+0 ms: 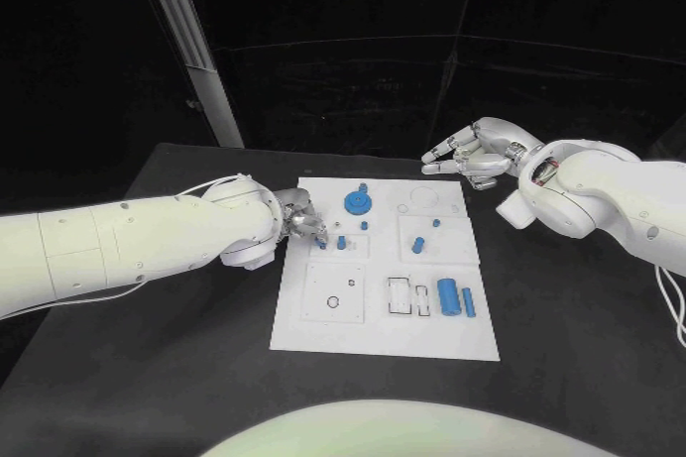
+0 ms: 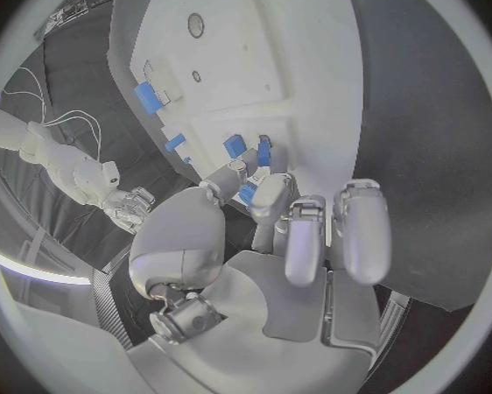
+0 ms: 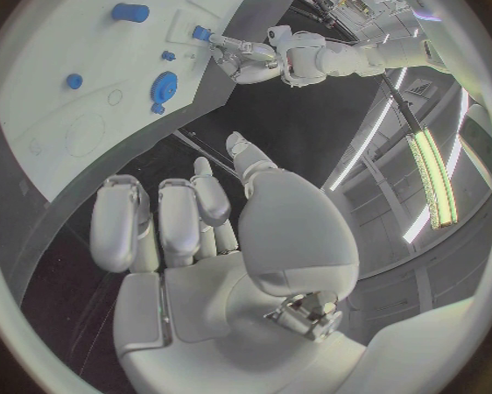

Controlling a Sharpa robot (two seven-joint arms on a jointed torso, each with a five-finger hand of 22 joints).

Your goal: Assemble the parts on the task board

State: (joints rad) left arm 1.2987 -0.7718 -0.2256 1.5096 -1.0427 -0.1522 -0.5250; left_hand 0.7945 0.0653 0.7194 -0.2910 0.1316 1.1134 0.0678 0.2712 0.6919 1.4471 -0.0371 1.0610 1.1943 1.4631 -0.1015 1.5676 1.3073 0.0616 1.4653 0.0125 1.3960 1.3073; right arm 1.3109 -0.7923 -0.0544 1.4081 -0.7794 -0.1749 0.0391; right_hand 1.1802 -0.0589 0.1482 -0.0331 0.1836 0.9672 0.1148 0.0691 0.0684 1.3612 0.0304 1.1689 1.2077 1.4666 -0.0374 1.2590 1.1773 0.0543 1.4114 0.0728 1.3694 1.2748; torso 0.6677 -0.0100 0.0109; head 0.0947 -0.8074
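Left hand (image 1: 297, 222) sits at the left edge of the white board (image 1: 322, 333), fingertips (image 2: 266, 189) down at a small blue peg (image 1: 323, 245) in the middle-left square. Looks like a pinch on that peg, but the fingers hide the contact, so I can't tell whether it's actually gripped. A second small peg (image 1: 343, 244) stands just beside it.

Right hand (image 1: 472, 152) hovers off the board past its far right corner, fingers loosely curled, holding nothing.

Other parts on the board: blue gear (image 1: 358, 198) near the far edge, a short cylinder (image 1: 419, 245) right of centre, a larger cylinder (image 1: 447, 296) and a slim bar (image 1: 468, 301) near the right edge, close to the empty rectangular slots (image 1: 410, 295).

My read: early in the job, the left hand is working the peg.

To do it well:
- confirm the pinch is square on the peg before lifting or pressing
- keep it vertical and don't knock its neighbour
- push straight along the hole axis, no side load
- keep the right hand clear until needed
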